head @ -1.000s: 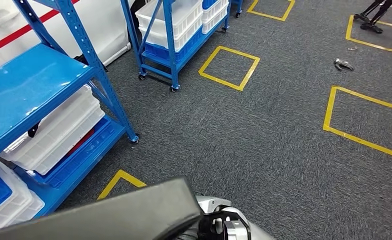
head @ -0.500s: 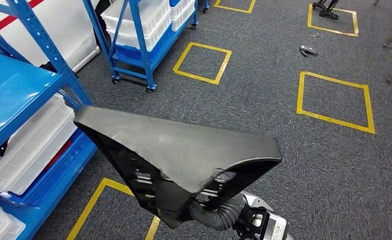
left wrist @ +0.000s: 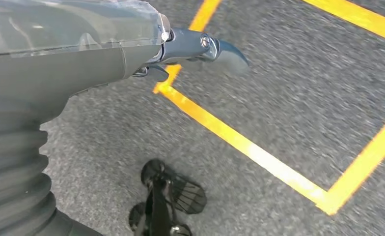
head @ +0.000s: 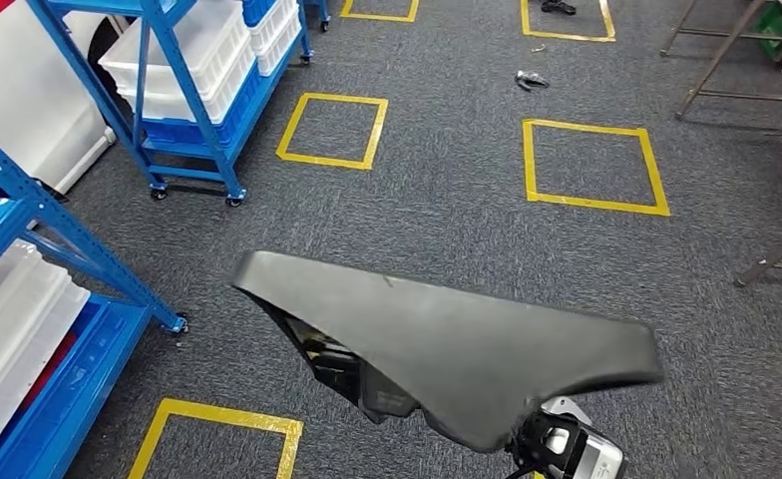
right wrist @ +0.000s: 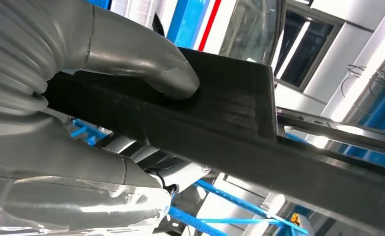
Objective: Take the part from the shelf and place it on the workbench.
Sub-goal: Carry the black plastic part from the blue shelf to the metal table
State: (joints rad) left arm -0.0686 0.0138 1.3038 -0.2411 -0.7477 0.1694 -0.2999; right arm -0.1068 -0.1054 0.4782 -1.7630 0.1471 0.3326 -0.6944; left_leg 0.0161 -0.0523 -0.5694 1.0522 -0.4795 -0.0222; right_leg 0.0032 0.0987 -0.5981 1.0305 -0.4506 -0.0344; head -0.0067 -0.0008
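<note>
A large black part (head: 447, 339), flat on top with ribs underneath, hangs over the grey carpet in front of me. My right hand (right wrist: 107, 98) grips it from below, the grey thumb (right wrist: 171, 78) pressing on the part's (right wrist: 230, 118) dark edge. In the head view the part hides most of that hand, and its silver wrist (head: 567, 451) pokes out at the bottom. My left hand (left wrist: 131, 49) hangs over the floor, a dark finger (left wrist: 222, 49) stretched out and nothing in it.
A blue shelf (head: 38, 230) with white bins (head: 8, 319) stands at the left. Farther back is a wheeled blue rack (head: 168, 90) with white crates. Yellow tape squares (head: 332, 130) mark the carpet. Metal stand legs (head: 726, 50) rise at the upper right.
The whole view has swung right, so the blue shelf has slid off to the left. The black part has risen from the bottom edge into the middle of the head view.
</note>
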